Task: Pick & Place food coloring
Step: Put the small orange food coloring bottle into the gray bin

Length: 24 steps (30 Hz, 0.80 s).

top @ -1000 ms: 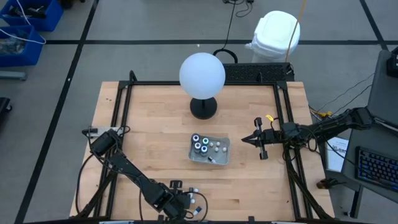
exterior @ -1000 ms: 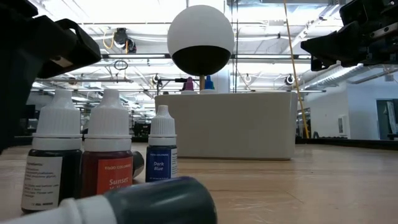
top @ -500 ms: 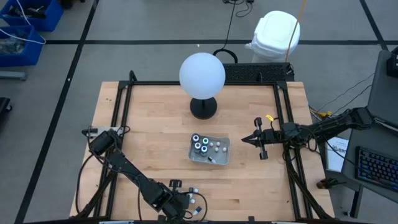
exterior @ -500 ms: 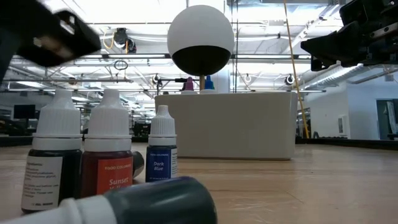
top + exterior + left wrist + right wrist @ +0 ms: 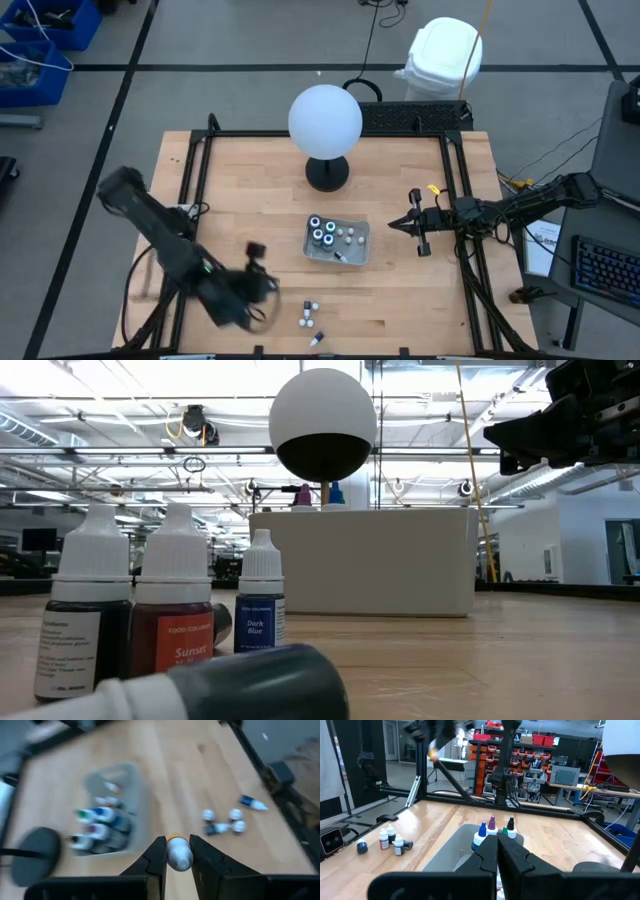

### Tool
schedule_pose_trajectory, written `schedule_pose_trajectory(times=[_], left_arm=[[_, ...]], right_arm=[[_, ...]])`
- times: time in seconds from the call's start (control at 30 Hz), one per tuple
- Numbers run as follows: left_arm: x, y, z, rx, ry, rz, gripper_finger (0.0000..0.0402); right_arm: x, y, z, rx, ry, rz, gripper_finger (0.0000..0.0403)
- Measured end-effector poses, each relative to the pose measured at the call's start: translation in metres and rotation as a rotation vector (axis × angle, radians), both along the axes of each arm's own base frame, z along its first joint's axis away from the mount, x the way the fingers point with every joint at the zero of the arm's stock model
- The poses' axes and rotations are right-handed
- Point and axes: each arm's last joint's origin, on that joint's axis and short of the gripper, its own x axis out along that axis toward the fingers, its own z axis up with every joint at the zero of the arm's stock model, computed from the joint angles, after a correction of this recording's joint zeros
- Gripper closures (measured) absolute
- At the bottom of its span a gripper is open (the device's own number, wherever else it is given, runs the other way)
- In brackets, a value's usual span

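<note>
Left end effector (image 5: 174, 851) is raised over the near-left tabletop (image 5: 400, 310), fingers closed on one small food coloring bottle (image 5: 178, 855); we see its orange collar and white cap between the pads. The grey tray (image 5: 338, 241) sits mid-tabletop, to the right of and farther than the held bottle, with several bottles (image 5: 322, 231) already standing in it. Loose bottles (image 5: 307, 316) remain at the near edge: three upright and two lying on their sides in the low view.

Right end effector (image 5: 416, 226) waits just right of the tray, fingers shut, empty.

Risks, as we judge them: the grip looks to be on the bottle's narrow upper part, smooth rounded plastic, so it could pivot or slip during a fast swing. The tray is light, thin-walled grey plastic; a low approach could nudge it or topple the upright bottles inside. The white globe (image 5: 325, 119) on its black base (image 5: 327, 174) stands just beyond the tray, so overshoot matters.

Tabletop: pale wood planks, matte.
</note>
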Motion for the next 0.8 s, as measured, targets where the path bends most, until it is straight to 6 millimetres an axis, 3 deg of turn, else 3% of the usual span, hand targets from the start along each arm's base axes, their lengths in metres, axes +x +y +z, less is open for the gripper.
schedule_pose_trajectory(times=[0.1,0.17,0.37,0.57,0.8], left_arm=[[-0.026,0.029,0.011,-0.034,-0.11,0.011,0.0335],[-0.041,0.049,0.008,-0.081,-0.17,0.024,0.0335],[-0.073,0.094,-0.032,-0.184,-0.291,0.071,0.0335],[-0.081,0.119,-0.07,-0.212,-0.372,0.065,0.0335],[-0.073,0.131,-0.078,-0.171,-0.37,0.11,0.0335]], right_arm=[[0.0,0.0,0.0,-0.001,0.002,0.0,0.0403],[0.0,0.0,0.0,-0.001,0.003,0.001,0.0403],[0.0,0.0,0.0,-0.02,-0.002,0.0,0.0403],[0.0,0.0,0.003,-0.053,-0.039,-0.003,0.0403],[0.0,0.0,0.001,-0.056,-0.024,-0.003,0.0403]])
